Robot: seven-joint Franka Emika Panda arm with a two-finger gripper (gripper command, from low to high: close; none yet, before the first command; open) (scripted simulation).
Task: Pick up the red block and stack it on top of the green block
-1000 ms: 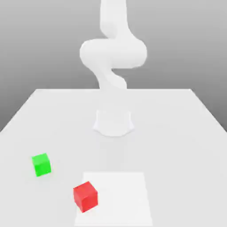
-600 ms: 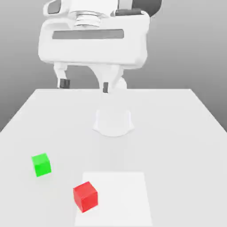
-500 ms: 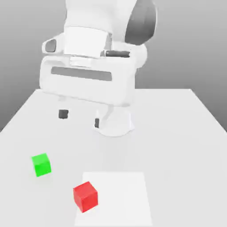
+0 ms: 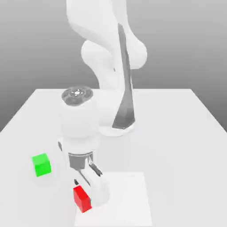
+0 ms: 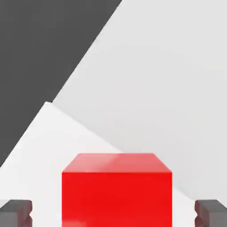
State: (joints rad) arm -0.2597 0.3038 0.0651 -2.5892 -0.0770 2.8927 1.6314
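One bright red block point(image 5: 117, 190), flat-faced, sharp-edged, end effector point(image 5: 114, 213) released, fingers spread either side of it

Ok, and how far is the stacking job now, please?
Done: the tool is down around red, one finger on each side. In hand: the grasp, seemingly; gaps remain on both sides. Left: grip, lift, and stack on green, which stands apart, its top bare.
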